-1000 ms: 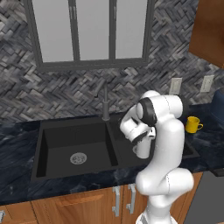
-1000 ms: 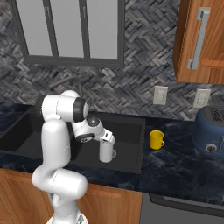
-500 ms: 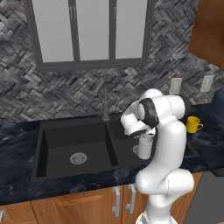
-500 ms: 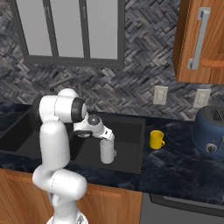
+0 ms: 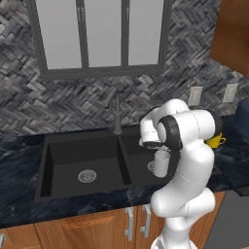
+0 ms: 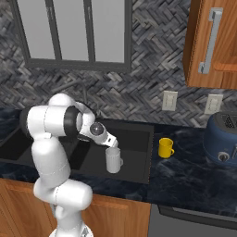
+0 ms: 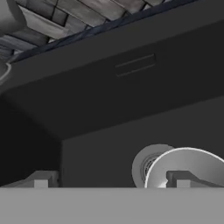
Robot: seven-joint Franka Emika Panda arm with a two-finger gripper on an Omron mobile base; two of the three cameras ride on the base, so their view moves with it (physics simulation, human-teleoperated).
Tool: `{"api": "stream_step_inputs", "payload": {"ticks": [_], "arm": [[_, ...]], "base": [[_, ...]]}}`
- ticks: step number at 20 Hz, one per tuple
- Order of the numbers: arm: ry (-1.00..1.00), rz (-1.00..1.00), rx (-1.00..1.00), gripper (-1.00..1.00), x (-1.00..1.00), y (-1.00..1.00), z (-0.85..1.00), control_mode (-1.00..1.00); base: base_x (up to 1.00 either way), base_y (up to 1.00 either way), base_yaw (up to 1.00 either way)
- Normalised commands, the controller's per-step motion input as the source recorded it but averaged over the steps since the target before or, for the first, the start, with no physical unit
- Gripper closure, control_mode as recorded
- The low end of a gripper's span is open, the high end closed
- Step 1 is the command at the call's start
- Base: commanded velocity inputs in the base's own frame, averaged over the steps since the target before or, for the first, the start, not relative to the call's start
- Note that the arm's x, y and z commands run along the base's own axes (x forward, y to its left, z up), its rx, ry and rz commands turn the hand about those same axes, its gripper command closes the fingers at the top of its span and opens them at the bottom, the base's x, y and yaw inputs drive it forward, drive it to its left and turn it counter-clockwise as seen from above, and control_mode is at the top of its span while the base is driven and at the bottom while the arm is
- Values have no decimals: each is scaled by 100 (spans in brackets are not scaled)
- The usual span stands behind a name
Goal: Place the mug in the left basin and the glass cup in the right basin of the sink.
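While upright, glass cup [image 6: 113,160] (right basin [image 6: 134,150]).

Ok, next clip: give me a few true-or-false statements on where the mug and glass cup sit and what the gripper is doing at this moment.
1. The glass cup stands upright in the right basin. True.
2. The mug is in the left basin. False: it stands on the dark counter to the right of the sink.
3. The gripper is clamped on the glass cup. False: its fingers stand wide apart just above the cup's rim.
4. The left basin holds neither vessel. True.
5. The glass cup lies on its side. False: it stands upright with its mouth up.
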Motion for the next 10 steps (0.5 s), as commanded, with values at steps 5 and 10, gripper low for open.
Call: {"api": "stream_step_inputs", "payload": {"ticks": [5,10], "arm": [[-8,0,1,-100,-9,0,54,-100],[-2,0,0,-100,0,0,63,-100]], "base": [[0,0,0],[0,0,0]]}}
